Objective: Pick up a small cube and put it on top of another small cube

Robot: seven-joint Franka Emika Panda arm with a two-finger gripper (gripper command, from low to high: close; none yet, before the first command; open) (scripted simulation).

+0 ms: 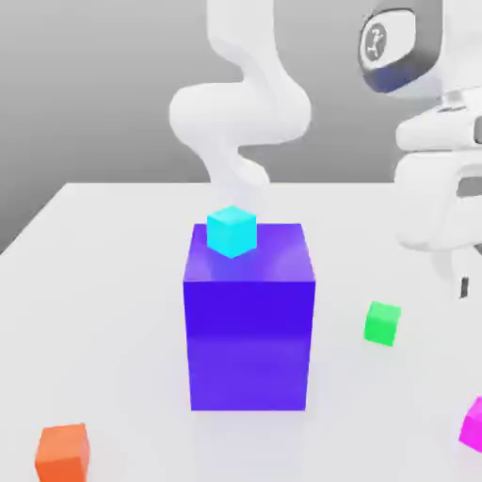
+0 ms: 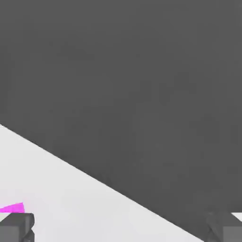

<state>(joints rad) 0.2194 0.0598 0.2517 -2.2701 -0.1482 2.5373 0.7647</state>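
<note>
The small magenta-pink cube (image 1: 473, 424) sits on the white table at the exterior view's right edge, partly cut off. Another small cube, bright green (image 1: 382, 323), rests on the table to the right of the big blue-purple block (image 1: 249, 320). My gripper (image 1: 464, 285) hangs above the table at the far right, higher than the magenta cube and right of the green one. In the hand view my gripper (image 2: 120, 230) is open, its two dark fingertips (image 2: 16, 228) far apart with nothing between them. A sliver of the magenta cube (image 2: 13, 208) shows beside one fingertip.
A cyan cube (image 1: 232, 231) sits on top of the blue-purple block near its back left corner. An orange cube (image 1: 64, 452) lies at the front left of the table (image 1: 104, 282). The table's edge (image 2: 108, 185) runs across the hand view against a dark grey backdrop.
</note>
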